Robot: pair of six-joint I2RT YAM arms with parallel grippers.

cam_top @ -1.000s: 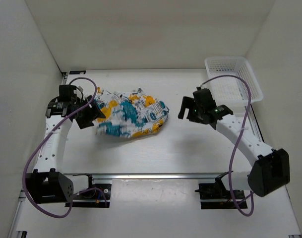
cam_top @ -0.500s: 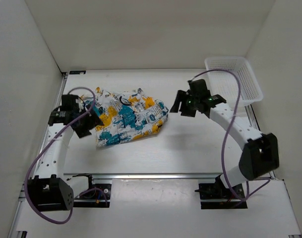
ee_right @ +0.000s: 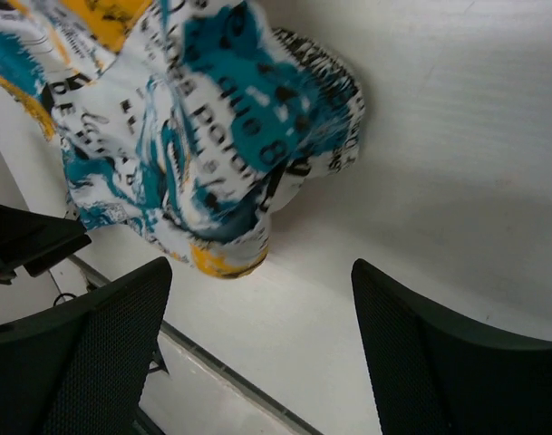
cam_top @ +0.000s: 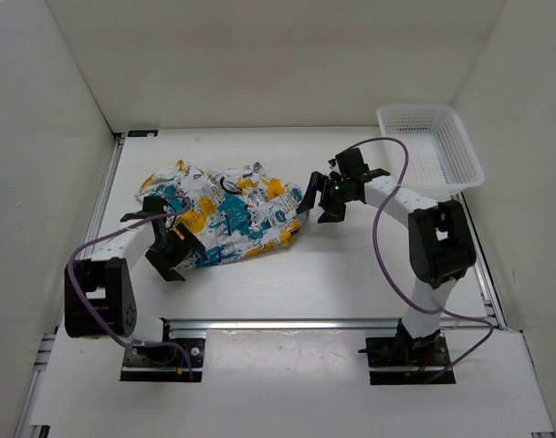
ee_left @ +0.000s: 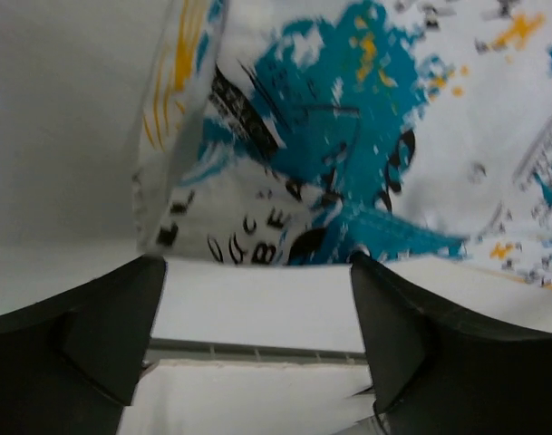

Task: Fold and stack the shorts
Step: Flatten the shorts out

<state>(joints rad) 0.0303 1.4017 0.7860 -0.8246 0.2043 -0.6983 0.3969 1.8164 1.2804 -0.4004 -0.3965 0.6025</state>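
The shorts (cam_top: 227, 214), white with teal, orange-yellow and black print, lie crumpled on the white table, left of centre. My left gripper (cam_top: 173, 258) is open and empty at their near-left edge, low over the table. The left wrist view shows the printed hem (ee_left: 348, 154) just beyond the two spread black fingers (ee_left: 94, 335). My right gripper (cam_top: 319, 203) is open and empty just right of the shorts' right corner. The right wrist view shows that bunched corner (ee_right: 230, 163) ahead of the spread fingers (ee_right: 421, 353), not touching.
A white plastic mesh basket (cam_top: 430, 146) stands at the back right corner. White walls close in the table on the left, back and right. A metal rail (cam_top: 287, 322) runs along the near edge by the arm bases.
Both arms have lowered and swung in toward the shorts: the left gripper dropped to the near-left edge, the right moved left to the right corner. The shorts spread out flatter to the left.
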